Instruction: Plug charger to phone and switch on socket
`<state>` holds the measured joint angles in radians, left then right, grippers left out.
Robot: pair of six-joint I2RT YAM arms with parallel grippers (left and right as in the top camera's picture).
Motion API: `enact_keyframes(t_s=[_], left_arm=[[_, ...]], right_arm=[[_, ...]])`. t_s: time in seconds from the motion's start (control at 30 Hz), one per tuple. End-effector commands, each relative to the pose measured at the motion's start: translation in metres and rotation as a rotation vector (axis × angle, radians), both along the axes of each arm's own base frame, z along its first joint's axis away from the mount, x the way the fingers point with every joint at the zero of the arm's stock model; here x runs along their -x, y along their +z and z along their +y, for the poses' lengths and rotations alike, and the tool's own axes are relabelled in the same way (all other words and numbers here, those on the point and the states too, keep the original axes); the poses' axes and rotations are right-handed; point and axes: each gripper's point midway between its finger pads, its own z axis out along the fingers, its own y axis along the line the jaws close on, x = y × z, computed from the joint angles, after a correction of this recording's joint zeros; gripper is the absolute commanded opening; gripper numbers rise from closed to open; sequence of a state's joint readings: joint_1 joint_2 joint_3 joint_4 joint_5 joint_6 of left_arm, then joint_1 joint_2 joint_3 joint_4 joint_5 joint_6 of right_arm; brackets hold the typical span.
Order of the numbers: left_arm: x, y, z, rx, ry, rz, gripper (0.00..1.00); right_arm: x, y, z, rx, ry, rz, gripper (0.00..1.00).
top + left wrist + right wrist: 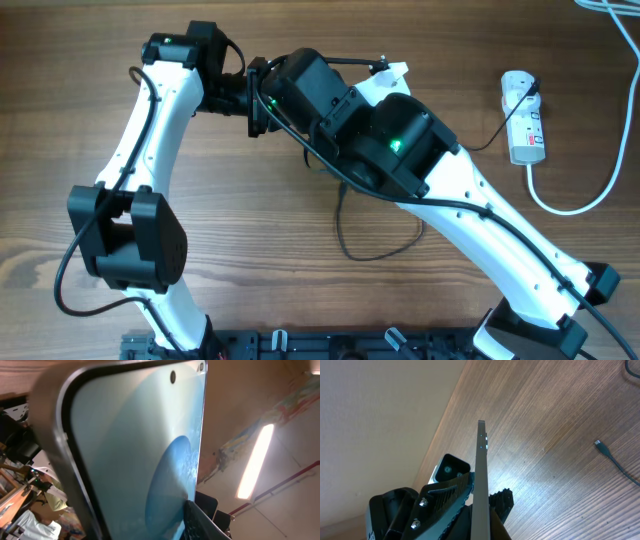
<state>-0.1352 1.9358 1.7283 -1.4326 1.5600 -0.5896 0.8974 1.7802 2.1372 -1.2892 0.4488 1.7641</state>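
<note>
Filling the left wrist view, the flat cyan-screened smartphone (135, 450) is held on edge above the wooden surface (560, 420), pinched in the closed right claw (479, 505). Whether the left claw (240, 97) grips it I cannot tell. The thin black charger cable's metal-tipped connector (601, 446) lies well apart, rightward in the right wrist view.

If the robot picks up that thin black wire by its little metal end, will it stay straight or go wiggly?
Probably wiggly. The charger lies in loose curves, so it looks floppy and would likely droop. Its connector looks tiny and light, so it should lift easily but might twist or slip in a grip.
</note>
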Motion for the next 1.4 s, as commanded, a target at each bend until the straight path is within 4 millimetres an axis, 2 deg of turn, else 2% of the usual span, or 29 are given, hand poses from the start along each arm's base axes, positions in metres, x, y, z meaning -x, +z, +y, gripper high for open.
enact_keyframes(t_s=[0.0, 0.47, 0.53, 0.6, 0.67, 0.8, 0.9, 1.03, 1.2, 1.37], left_arm=[[0.006, 0.017, -0.001, 0.021, -0.004, -0.047, 0.34], [0.006, 0.017, -0.001, 0.023, -0.003, -0.046, 0.25], [0.006, 0.017, -0.001, 0.023, -0.003, -0.046, 0.20], [0.006, 0.017, -0.001, 0.023, -0.003, -0.046, 0.11], [0.006, 0.017, -0.001, 0.023, -0.003, -0.046, 0.06], [0.006, 0.017, -0.001, 0.023, -0.003, -0.046, 0.04], [0.006, 0.017, -0.001, 0.023, -0.003, -0.047, 0.04], [0.005, 0.016, -0.001, 0.021, -0.003, -0.056, 0.04], [0.000, 0.010, -0.001, -0.008, -0.004, -0.129, 0.04], [-0.012, -0.011, -0.001, -0.123, 0.003, -0.247, 0.04]], right_arm=[[-0.006, 0.029, -0.019, -0.217, -0.280, -0.073, 0.05], [-0.010, 0.036, -0.016, -0.244, -0.286, -0.100, 0.10], [-0.010, 0.036, -0.016, -0.244, -0.286, -0.100, 0.16], [-0.010, 0.036, -0.016, -0.243, -0.286, -0.100, 0.17], [-0.010, 0.035, -0.016, -0.242, -0.285, -0.100, 0.25], [-0.009, 0.034, -0.018, -0.232, -0.283, -0.096, 0.71], [-0.006, 0.037, -0.023, -0.203, -0.265, -0.101, 0.88], [-0.001, 0.053, -0.045, -0.099, -0.214, -0.158, 0.99], [0.013, 0.086, -0.087, 0.082, -0.052, -0.234, 1.00], [0.036, 0.088, -0.126, 0.295, 0.166, -0.194, 1.00]])
